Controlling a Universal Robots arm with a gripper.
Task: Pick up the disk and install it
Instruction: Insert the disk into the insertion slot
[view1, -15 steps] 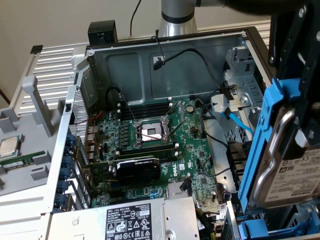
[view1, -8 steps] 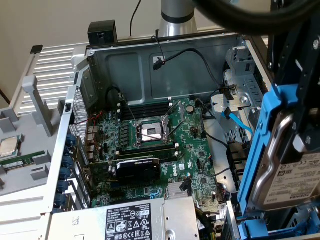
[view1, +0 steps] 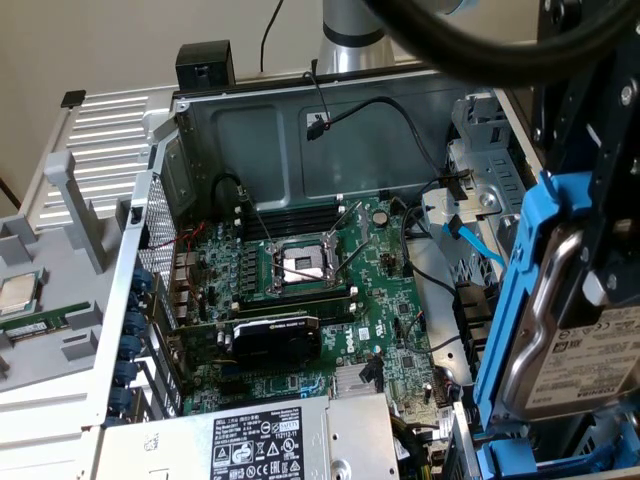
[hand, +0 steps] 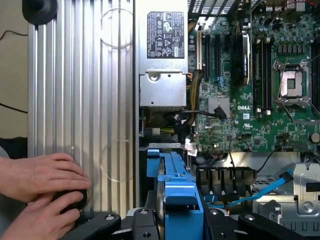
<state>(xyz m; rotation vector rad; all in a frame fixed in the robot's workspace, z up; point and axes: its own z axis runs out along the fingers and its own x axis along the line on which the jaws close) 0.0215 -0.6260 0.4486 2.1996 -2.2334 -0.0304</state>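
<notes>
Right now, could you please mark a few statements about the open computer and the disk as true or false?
1. The gripper holds the disk on its edge. True.
2. The computer case is closed. False: its side is open and the motherboard is exposed.
3. A person's hands are at the ribbed metal panel. True.
4. The disk's plastic carrier is red. False: it is blue.
</notes>
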